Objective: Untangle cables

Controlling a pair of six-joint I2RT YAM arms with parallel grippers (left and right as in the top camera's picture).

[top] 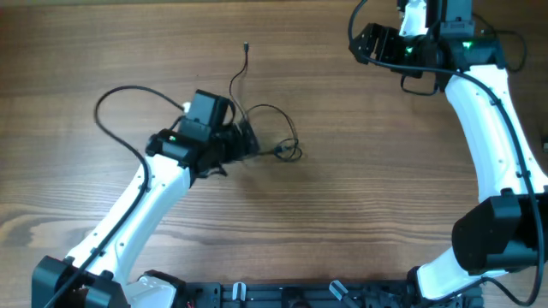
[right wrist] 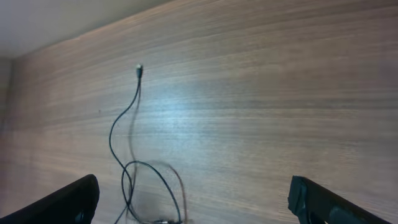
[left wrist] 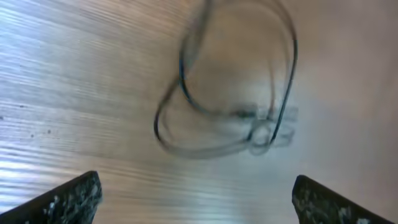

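Grained wooden table under thin black cables (loose loops)

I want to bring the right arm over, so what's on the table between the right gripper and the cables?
Nothing: only bare wooden table lies between the right gripper and the cables, as the overhead and right wrist views show.

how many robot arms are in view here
2. The left arm reaches over the cables near the middle of the table; the right arm stands along the right side. No other seems hidden.
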